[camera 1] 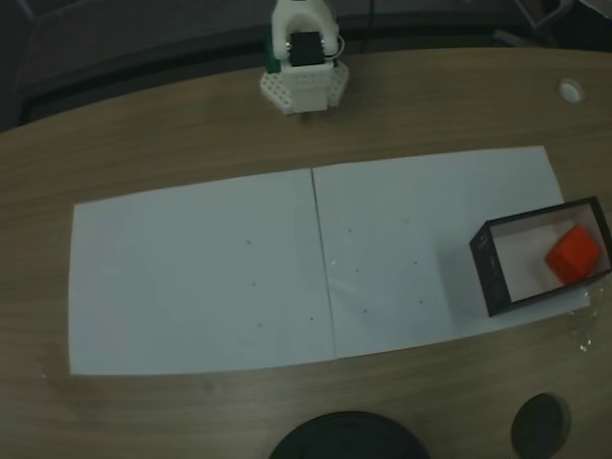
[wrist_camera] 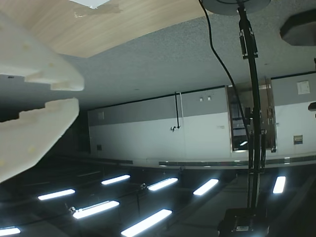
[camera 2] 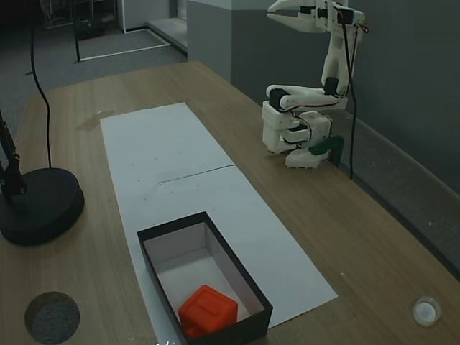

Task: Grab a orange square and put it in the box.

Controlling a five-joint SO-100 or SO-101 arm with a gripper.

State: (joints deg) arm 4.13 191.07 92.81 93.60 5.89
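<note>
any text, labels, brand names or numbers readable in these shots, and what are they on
None can be read.
Box: pale specks on its dark outer wall in a fixed view, too small to read.
Orange square: an embossed mark on top, no letters legible.
Wall sign: a pale plate in the wrist view, too blurred to read.
Paper sheets: only small dots, no writing.

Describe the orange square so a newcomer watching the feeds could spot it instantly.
Find the white paper sheets on the wooden table; at their right end in a fixed view sits the black-walled box. The orange square lies inside it, the only bright-coloured thing there.
</note>
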